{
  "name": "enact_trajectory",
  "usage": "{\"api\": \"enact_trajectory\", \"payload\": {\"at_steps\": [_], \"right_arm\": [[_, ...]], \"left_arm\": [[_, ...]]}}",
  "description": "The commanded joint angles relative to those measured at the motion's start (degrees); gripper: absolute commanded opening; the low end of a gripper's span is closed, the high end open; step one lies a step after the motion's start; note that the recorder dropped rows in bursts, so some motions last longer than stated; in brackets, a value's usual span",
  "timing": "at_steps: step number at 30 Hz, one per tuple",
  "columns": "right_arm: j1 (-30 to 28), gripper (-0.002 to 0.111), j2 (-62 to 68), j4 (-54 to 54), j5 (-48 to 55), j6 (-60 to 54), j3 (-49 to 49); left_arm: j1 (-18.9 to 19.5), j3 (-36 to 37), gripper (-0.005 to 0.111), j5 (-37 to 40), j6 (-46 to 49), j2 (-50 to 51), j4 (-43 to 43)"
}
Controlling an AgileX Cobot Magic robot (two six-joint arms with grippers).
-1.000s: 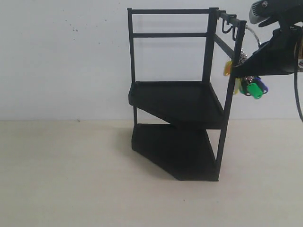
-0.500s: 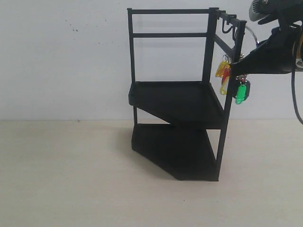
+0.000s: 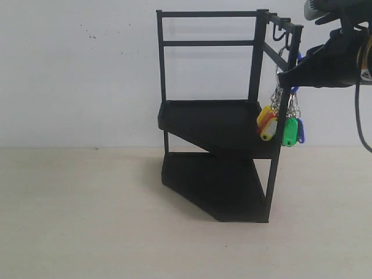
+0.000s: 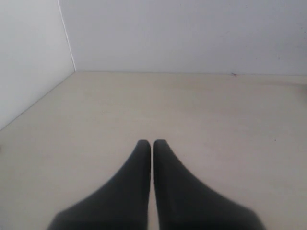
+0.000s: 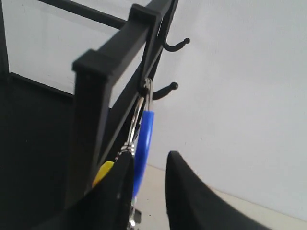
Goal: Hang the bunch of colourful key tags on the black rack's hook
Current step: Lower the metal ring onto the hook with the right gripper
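Down drop the tags since half a second ago: they were tucked up high against my right claw (image 3: 283, 78), and now the bunch (image 3: 279, 125) hangs long and straight beside the rack (image 3: 215, 125), with the tags level with the upper shelf. From my right wrist I see the ring (image 5: 139, 115) sitting over the hook (image 5: 163, 91), and the blue loop (image 5: 143, 143) trailing down from it. My right fingers are apart with daylight between them. The loop runs down through that gap, close against one finger, and I can't tell whether it touches. That's what the next move turns on: the bunch's long axis is vertical, straight below the hook, and my claw sits around its upper part. I reckon I should back away from the rack without dragging the loop off. My left claw (image 4: 152, 143) is pressed together, holding nothing, over bare table (image 4: 216, 120); the right is the nearer arm.
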Motion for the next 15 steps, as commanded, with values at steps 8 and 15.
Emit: {"api": "enact_trajectory", "payload": {"at_steps": [8,15], "right_arm": [[-0.2,0.024,-0.1,0.0,0.7,0.8,-0.4],[-0.2,0.026,-0.3,0.0,3.4,0.9,-0.4]], "left_arm": [[-0.1,-0.1,0.004,0.0,-0.3,0.2,0.0],[-0.1,-0.1,0.004,0.0,-0.3,0.2,0.0]]}}
